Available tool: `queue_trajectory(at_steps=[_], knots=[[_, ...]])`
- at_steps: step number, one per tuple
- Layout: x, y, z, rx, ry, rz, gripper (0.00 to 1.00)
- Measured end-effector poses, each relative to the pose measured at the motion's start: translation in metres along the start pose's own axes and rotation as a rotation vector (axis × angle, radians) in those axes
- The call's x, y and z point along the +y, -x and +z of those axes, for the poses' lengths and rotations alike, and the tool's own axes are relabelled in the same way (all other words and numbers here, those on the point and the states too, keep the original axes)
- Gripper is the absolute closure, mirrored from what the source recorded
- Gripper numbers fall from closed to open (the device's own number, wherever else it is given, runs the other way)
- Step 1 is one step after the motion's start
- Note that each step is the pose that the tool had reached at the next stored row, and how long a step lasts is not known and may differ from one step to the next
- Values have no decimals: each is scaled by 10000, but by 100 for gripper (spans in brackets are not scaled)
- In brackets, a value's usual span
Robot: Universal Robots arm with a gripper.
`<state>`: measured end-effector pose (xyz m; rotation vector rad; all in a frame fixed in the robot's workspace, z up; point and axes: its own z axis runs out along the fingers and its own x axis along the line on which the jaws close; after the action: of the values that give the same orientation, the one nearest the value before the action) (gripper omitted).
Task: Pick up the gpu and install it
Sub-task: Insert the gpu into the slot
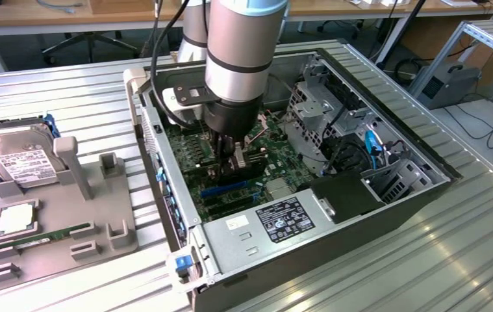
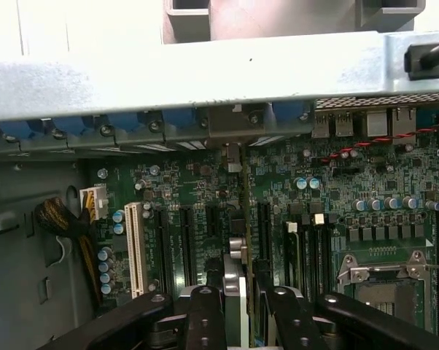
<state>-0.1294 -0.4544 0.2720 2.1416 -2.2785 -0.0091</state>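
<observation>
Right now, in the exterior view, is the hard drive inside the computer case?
No: the hard drive stands in the grey holder on the table, outside the open computer case.

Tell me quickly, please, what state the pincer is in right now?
Pincer: closed on the gpu, held on edge, low over the motherboard slots inside the computer case.

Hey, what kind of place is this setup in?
Probably a robotics lab or workshop: an open computer case lies on a slatted metal workbench, a grey fixture holds spare parts, and desks with office chairs stand behind.
</observation>
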Motion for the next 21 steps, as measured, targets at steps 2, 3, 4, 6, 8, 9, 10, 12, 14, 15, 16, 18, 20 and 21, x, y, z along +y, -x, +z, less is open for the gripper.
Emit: queue_trajectory(at_steps=[2,3,4,6,8,9,10,12,14,15,16,18,20,21], knots=[[-1,0,0,-1,0,0,73],[-1,0,1,-1,0,-1,73],[-1,0,1,-1,0,-1,73],[-1,1,12,0,-2,0,73],[-1,0,20,6,-1,3,73],[-1,0,23,8,0,5,73],[-1,0,25,8,0,7,73],[-1,0,33,7,-1,17,73],[-1,1,42,6,-1,24,73],[-1,0,45,7,-1,27,73],[-1,0,49,7,0,31,73],[-1,0,54,8,0,39,73],[-1,1,57,8,0,46,73],[-1,0,57,8,0,48,73]])
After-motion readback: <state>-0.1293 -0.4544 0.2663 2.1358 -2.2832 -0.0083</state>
